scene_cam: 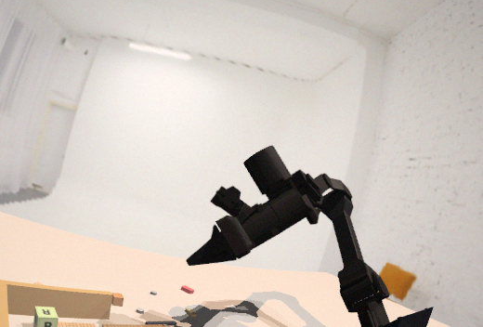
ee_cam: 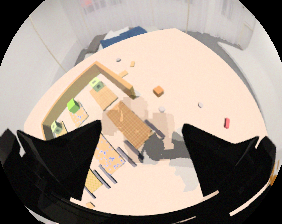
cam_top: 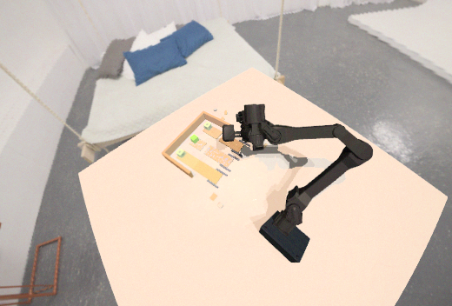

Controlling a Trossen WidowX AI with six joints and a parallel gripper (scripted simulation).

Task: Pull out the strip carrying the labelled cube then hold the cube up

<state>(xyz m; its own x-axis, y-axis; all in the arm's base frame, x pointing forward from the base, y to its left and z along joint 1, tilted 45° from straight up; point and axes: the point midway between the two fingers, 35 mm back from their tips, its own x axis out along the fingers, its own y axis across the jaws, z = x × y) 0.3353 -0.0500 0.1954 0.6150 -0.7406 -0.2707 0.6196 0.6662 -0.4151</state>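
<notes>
A long yellow strip (cam_top: 201, 168) looks unbroken in the top view, with a pale green marked cube (cam_top: 180, 153) (ee_cam: 57, 127) at its far end. A bright green cube (cam_top: 195, 138) (ee_cam: 73, 105) sits on a short piece (ee_cam: 79, 115), apart from a patterned piece (cam_top: 219, 156) (ee_cam: 109, 154). Another pale green marked cube (cam_top: 208, 125) (ee_cam: 96, 84) sits on a tan piece (cam_top: 212, 133) (ee_cam: 104, 97), with a gap before a brown woven piece (ee_cam: 129, 124). A lettered cube (scene_cam: 46, 318) shows in the exterior view; which one is unclear. My gripper (ee_cam: 142, 125) is open and empty, high above the brown piece's near end.
A wooden wall (cam_top: 182, 134) (scene_cam: 60, 301) (ee_cam: 67, 95) stands around the cubes' far side. Dark bars (cam_top: 213, 183) (ee_cam: 108, 174) lie by the strips' near ends. An orange block (scene_cam: 117, 299) (ee_cam: 158, 91) and a red block (scene_cam: 187, 289) (ee_cam: 226, 123) lie to the right.
</notes>
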